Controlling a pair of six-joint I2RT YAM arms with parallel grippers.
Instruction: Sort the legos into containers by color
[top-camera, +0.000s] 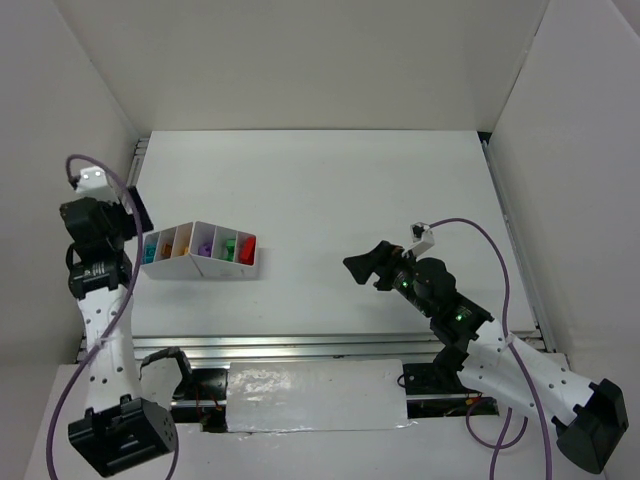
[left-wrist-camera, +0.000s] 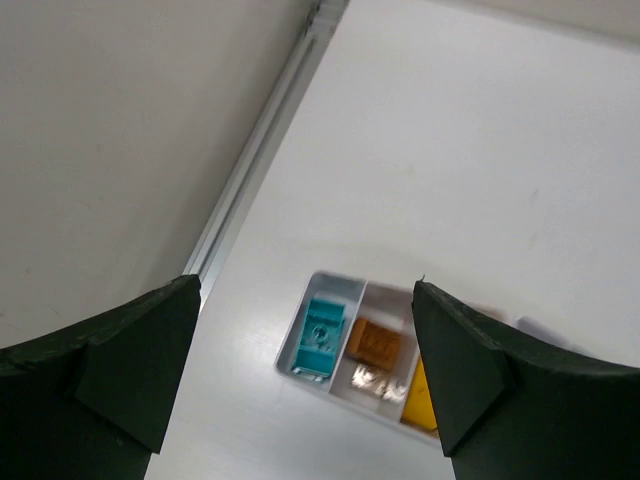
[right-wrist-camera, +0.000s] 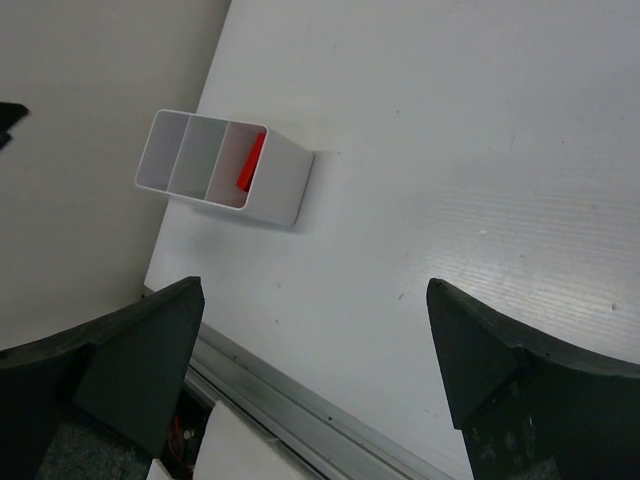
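The white divided tray sits at the left of the table. It holds teal, orange, purple, green and red legos, each colour in its own compartment. My left gripper hovers over the tray's left end, open and empty. Its wrist view shows the tray's end with a teal brick, an orange brick and a yellow piece. My right gripper is open and empty at mid-table, right of the tray. Its wrist view shows the tray and a red brick.
White walls enclose the table on the left, back and right. A metal rail runs along the near edge and another along the left edge. No loose bricks show on the table surface.
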